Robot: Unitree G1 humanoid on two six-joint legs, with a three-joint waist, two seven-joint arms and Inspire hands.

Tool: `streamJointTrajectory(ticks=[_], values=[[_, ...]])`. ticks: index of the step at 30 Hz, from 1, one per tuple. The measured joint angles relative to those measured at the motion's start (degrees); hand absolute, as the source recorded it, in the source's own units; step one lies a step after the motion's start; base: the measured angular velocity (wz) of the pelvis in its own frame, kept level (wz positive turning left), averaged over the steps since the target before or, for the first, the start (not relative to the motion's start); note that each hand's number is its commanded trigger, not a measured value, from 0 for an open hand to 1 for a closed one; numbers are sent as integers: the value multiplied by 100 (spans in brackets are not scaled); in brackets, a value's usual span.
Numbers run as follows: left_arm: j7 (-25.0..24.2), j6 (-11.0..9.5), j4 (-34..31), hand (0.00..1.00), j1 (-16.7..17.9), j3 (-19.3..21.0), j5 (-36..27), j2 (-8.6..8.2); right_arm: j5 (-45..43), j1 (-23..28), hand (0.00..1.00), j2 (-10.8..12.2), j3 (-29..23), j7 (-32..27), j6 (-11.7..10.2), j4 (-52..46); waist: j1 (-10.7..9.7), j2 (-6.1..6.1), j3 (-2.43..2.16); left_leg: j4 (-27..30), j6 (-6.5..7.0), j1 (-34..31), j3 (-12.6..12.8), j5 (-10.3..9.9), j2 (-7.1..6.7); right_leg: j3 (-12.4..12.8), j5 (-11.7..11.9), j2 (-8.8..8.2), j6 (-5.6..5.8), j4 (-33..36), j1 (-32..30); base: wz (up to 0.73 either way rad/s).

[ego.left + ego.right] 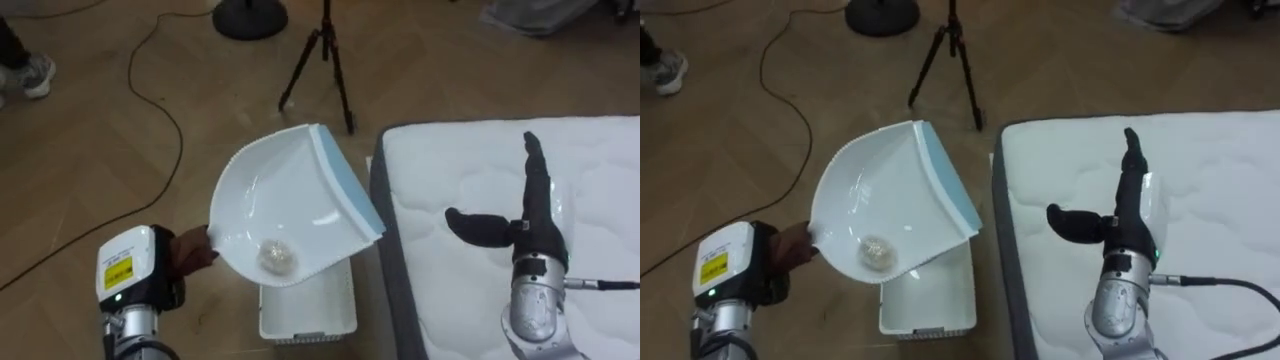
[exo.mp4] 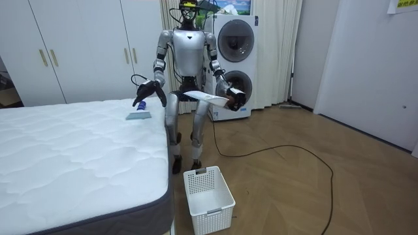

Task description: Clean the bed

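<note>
while the robot stands at the bed's corner w/ a washer (image 2: 235,46) behind it, its left hand (image 1: 186,250) has fingers curled round the back end of a white dustpan (image 1: 290,190) w/ a blue strip on its front edge, held tilted over the floor. crumpled paper ball (image 1: 277,257) sits in the pan's low rear. white basket (image 1: 310,308) on the floor at 6 o'clock of the pan, partly under it. right hand (image 1: 528,215) is over the bed (image 1: 450,150) at 3 o'clock, fingers straight & together, thumb out toward 9. small blue thing (image 2: 138,116) lies on the mattress just by that hand. tripod (image 1: 322,60) at 12.
</note>
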Motion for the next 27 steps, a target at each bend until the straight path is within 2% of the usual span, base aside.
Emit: streamJointTrajectory(ticks=[1, 2, 4, 5, 6, 7, 8, 9, 12, 13, 14, 15, 17, 19, 21, 22, 23, 24, 25, 26, 27], values=[[0, -10, 1, 100, -26, -24, 1, 15, -53, -4, 0, 0, 3, -8, -1, 19, -5, 8, 5, -4, -2, -9, -68, 9, -7, 109, 6, 47, 5, -102, -84, 47], [2, -18, 0, 100, -81, -54, 4, 33, -69, -2, 0, 6, 21, -31, -1, 59, -35, 20, 11, -31, -25, -2, -243, 38, -19, 260, 47, 126, 1, -385, -218, 65], [18, -19, 3, 100, -119, -144, -10, 92, -92, 19, 0, 29, 62, -34, 0, 90, -151, -52, 0, -99, -38, 38, -376, 96, -35, 438, 291, 157, 15, -816, -283, 69], [17, -22, 17, 100, -116, -153, -1, 100, -182, 15, 0, 60, 55, -36, -13, 82, -176, -114, -2, -104, -29, 30, -118, 69, -21, 431, 553, 134, -16, -1145, -207, 50], [18, -22, 36, 100, -123, -146, -2, 101, -202, 12, 0, 68, 55, -36, -58, 80, -222, -206, -15, -102, -29, -34, 306, -32, -26, 391, 930, 38, -22, -1376, -72, 38], [22, -23, 70, 100, -129, -147, -2, 93, -204, 10, 0, 64, 52, -37, -69, 81, -222, -234, -26, -96, -65, -73, 513, -111, -19, 378, 964, 10, 11, -1449, 8, 5], [21, -15, 140, 100, -128, -151, -10, 72, -202, -16, 0, 61, 51, -36, -69, 82, -162, -221, -32, -72, -281, -74, 659, -257, 17, 354, 932, 9, 39, -1653, 130, -12], [19, -8, 162, 100, -127, -154, -31, 92, -202, -18, 0, 61, 51, -36, -80, 83, -199, -177, -33, -109, -411, -43, 655, -319, 61, 309, 992, 60, 22, -1851, 242, -14], [18, 51, 161, 100, -131, -143, -30, 96, -230, -30, 0, 59, 44, -36, -79, 95, -221, -151, -44, -274, -481, 69, 743, -363, 170, 277, 1037, 87, -18, -2109, 411, -5], [17, 69, 163, 100, -130, -147, -15, 94, -229, -30, 0, 58, 44, -35, -79, 95, -230, -138, -50, -311, -485, 74, 888, -364, 223, 236, 1038, 87, -19, -2148, 451, 15], [13, 94, 169, 100, -136, -148, 14, 94, -228, -22, 0, 57, 43, -32, -79, 89, -336, -113, -44, -374, -568, 63, 1519, -417, 409, 185, 1022, 85, -38, -2185, 516, 26], [4, 118, 171, 100, -143, -149, 15, 93, -205, 18, 0, 57, 43, -6, -79, 78, -360, -98, -53, -449, -595, 71, 2212, -433, 600, 112, 995, 90, -50, -2168, 535, 22], [3, 156, 191, 100, -139, -148, 11, 93, -152, 25, 0, 49, 45, 109, -93, 59, -286, -85, -60, -515, -550, 175, 2445, -404, 652, 107, 960, 94, -40, -2171, 540, -13], [4, 155, 303, 100, -131, -140, 15, 100, -140, 25, 0, 41, 47, 237, -120, 60, -252, -21, -64, -528, -525, 265, 2465, -388, 647, 78, 964, 102, -46, -2228, 640, -18], [7, 170, 572, 100, -129, -139, 8, 148, -16, 31, 0, 39, 69, 393, -120, 61, -268, 80, -115, -695, -543, 471, 2558, -388, 645, 61, 966, 83, -50, -2366, 839, -2], [7, 195, 623, 100, -132, -139, 2, 156, -15, 25, 0, 35, 85, 409, -120, 61, -274, 94, -124, -721, -665, 501, 2613, -420, 645, 39, 966, 59, -51, -2387, 868, 3], [7, 237, 737, 100, -181, -137, -48, 171, -27, -6, 0, 48, 108, 447, -126, 92, -276, 5, -89, -415, -1351, 324, 2814, -505, 626, 73, 959, -125, -62, -2377, 886, 31], [-10, 201, 841, 100, -319, -159, -59, 194, -55, -14, 0, 51, 54, 456, -136, 133, -330, 38, -86, 191, -824, -147, 3225, -742, 1014, 165, 900, -117, -11, -2191, 775, 49], [-15, 157, 849, 100, -409, -176, -57, 240, -53, -11, 0, 51, 13, 457, -136, 142, -349, 75, -89, 445, -783, -408, 3155, -867, 1352, 201, 763, -47, 27, -1957, 620, 44], [-5, 107, 862, 100, -548, -163, -39, 314, -94, -58, 0, 28, -13, 493, -131, 199, -282, 55, -84, 852, -788, -692, 3140, -1092, 1517, 195, 352, -35, 137, -1392, 283, 25], [-2, 125, 926, 100, -572, -141, -43, 372, -218, -132, 0, 41, -3, 587, -129, 302, -290, 40, -78, 921, -645, -746, 3214, -1145, 1491, 116, 178, -109, 199, -1116, 122, 11]])
